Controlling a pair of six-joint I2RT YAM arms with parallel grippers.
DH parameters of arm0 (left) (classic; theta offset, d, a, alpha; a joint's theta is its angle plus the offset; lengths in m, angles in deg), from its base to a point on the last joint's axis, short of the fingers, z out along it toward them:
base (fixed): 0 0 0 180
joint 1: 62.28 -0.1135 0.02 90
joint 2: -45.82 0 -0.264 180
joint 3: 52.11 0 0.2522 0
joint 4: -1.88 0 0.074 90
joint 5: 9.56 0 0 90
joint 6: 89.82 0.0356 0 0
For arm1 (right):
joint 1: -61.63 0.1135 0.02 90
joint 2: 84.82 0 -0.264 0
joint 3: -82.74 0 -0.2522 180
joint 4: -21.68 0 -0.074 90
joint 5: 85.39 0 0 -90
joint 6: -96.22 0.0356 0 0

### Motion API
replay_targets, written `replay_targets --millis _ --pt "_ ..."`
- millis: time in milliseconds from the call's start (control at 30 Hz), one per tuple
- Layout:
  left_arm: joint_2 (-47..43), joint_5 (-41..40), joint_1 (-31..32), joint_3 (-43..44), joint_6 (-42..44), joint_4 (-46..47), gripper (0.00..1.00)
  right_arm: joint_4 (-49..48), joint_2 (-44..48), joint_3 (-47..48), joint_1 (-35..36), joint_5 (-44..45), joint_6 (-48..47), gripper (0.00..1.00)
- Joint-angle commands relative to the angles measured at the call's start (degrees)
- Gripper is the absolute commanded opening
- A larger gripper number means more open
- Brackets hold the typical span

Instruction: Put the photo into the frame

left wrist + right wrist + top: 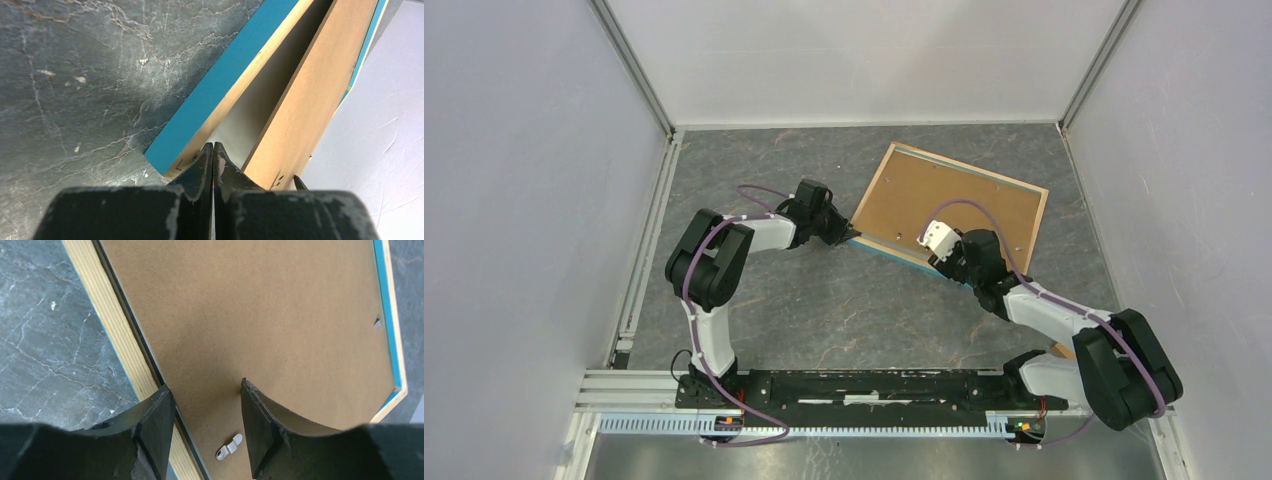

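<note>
Frame (872,186) lies back-up on the table (824,300), far side, right of centre, wood rim up and blue face down. Brown backing board (275,315) sits inside the rim. I can't see the balloon photo in any view. Left wrist cam shows a pale surface in the gap under the board's raised edge. It could be the print's back, but I can't tell.

L gripper (213,150) has its fingers pressed together with nothing visible between them, tips right at the frame's near-left corner where rim meets board. R gripper (205,385) is spread wide over the frame's near edge, one finger above the wood rim and the other above the board, gripping nothing. A small white clip (230,446) lies on the board between the fingers.

My read is that the step is working the board at that corner. It looks tilted up there, w/ a gap along the rim.

To do it well, I'd:
- keep the L tips low and in the seam, so I lever against the wood and not whatever lies under the board;
- bring R down flat on the rim or board to pin the frame so it doesn't skate on the smooth top;
- go slow, since the board is thin and will likely flex;
- mind the clip, which could snag a finger.

Writing: no brand or label legible. There's a faint dark mark on the rim corner next to the L tips, too small to read.
</note>
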Motion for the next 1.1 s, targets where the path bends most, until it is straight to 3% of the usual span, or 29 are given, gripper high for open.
replay_targets --millis 0,167,300,367,400,600,733,867,1067 --pt "2.33 -4.33 -0.45 -1.78 4.59 -10.02 0.02 -1.62 -1.03 3.08 -0.86 5.64 8.69 0.56" --pt "2.12 -4.46 -0.46 -2.26 4.66 -9.84 0.02 -1.8 -1.98 4.21 -0.84 4.08 14.18 0.58" --pt "1.49 -4.49 -0.5 -2.02 4.94 -9.88 0.02 -2.0 -2.27 5.08 -0.9 4.86 17.94 0.68" --pt "1.06 -4.73 -0.45 -2.09 5.11 -10.04 0.02 -0.34 -2.97 6.94 -0.88 8.21 21.6 0.82" --pt "0.74 -4.83 -0.46 -2.12 5.33 -10.1 0.02 0.36 -3.33 8.07 -0.87 8.55 22.44 0.98" --pt "-1.29 -5.01 -0.5 -1.73 7.13 -11.74 0.03 3.52 -2.45 9.47 -0.84 6.14 23.8 0.98" --pt "-5.04 -4.5 -0.87 -2.96 8.83 -12.27 0.17 6.85 0.15 8.97 -0.85 1.9 21.47 0.98" --pt "-8.7 -1.5 -1.83 -4.77 8.81 -12.83 0.46 8.86 3.32 8.17 -0.83 0.78 19.69 0.98" --pt "-17.19 1.01 -3.13 -9.23 11.0 -14.59 0.59 13.91 6.92 9.46 -0.9 -5.22 20.82 0.98"
